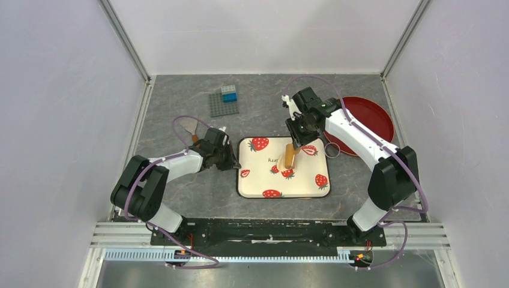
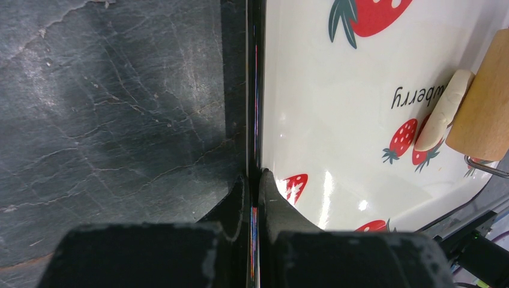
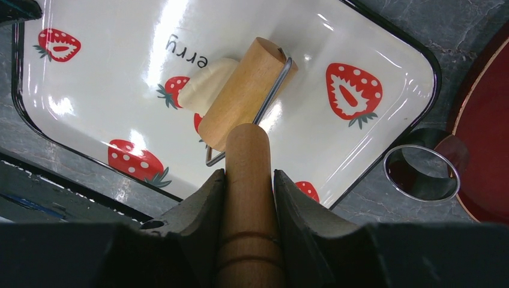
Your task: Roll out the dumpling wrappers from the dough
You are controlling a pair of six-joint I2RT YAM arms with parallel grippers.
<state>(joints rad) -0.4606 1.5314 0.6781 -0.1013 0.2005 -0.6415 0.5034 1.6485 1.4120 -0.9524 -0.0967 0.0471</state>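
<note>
Right fingers (image 3: pixel 300 207) clamp the roller (image 3: pixel 243 96) by its handle, left fingers (image 2: pixel 276 204) pinch the tray (image 2: pixel 253 90) rim, and I see the dough (image 3: pixel 207 87) lying along the roller's left side, touching it.

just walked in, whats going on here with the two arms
The right claw is shut on the handle of the wooden roller, whose drum sits on the strawberry tray against a small lump of dough. The left claw pinches the tray's left rim, apparently steadying it. The dough looks thick, not yet a flat wrapper.
</note>
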